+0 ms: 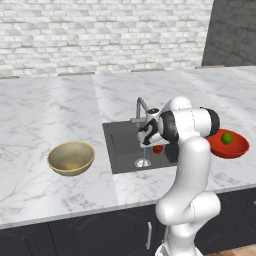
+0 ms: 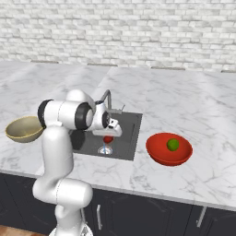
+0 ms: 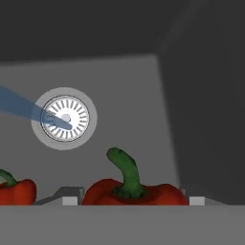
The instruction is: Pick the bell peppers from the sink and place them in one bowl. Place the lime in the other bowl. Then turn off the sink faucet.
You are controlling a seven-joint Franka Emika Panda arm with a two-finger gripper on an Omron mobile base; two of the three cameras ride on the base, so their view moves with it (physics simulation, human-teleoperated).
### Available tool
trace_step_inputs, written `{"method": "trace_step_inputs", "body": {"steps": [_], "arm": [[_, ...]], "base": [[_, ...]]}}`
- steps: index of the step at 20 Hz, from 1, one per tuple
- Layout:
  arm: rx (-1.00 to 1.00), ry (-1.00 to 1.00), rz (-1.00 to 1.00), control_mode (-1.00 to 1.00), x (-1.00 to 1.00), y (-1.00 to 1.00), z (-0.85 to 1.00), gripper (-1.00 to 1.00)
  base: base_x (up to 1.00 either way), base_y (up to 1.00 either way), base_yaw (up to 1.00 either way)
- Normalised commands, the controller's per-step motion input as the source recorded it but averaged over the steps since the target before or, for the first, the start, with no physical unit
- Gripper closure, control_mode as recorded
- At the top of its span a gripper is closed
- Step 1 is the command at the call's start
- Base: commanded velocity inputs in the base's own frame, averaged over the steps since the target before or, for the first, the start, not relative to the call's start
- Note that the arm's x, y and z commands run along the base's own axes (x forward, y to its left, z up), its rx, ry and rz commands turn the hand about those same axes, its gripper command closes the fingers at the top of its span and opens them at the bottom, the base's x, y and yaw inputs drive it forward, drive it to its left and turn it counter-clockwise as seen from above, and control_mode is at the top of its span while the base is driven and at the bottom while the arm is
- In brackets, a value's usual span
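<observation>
My fingers [image 3: 131, 201] pinch the nearer pepper [image 3: 134, 191] across its glossy, slippery body, a light load with its stem up.

Glossy red bell peppers [image 3: 134, 194], metal drain [image 3: 64, 118]

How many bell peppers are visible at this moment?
2, both in the sink. In the hand view, one bell pepper sits between the pincer's fingertips; the other lies at the left edge. None is in the tan bowl.
</observation>
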Motion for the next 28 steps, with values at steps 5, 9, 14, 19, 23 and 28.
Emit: {"method": "trace_step_inputs", "body": {"steps": [5,9,14,19,23,28], "arm": [[0.0,-0.13,0.0,-1.0,-0.34,0.0,0.47,1.0],[0.0,-0.19,0.0,-1.0,-0.63,0.0,0.41,1.0],[0.0,-0.09,0.0,-1.0,-0.57,0.0,0.43,1.0],[0.06,0.0,0.04,-1.0,-0.47,0.12,0.48,1.0],[0.08,0.0,0.08,-1.0,-0.36,0.37,0.52,1.0],[0.05,0.0,0.08,-1.0,-0.3,0.49,0.29,1.0]], "base": [[0.0,0.0,0.0],[0.0,0.0,0.0],[0.0,0.0,0.0],[0.0,0.0,0.0],[0.0,0.0,0.0],[0.0,0.0,0.0]]}}
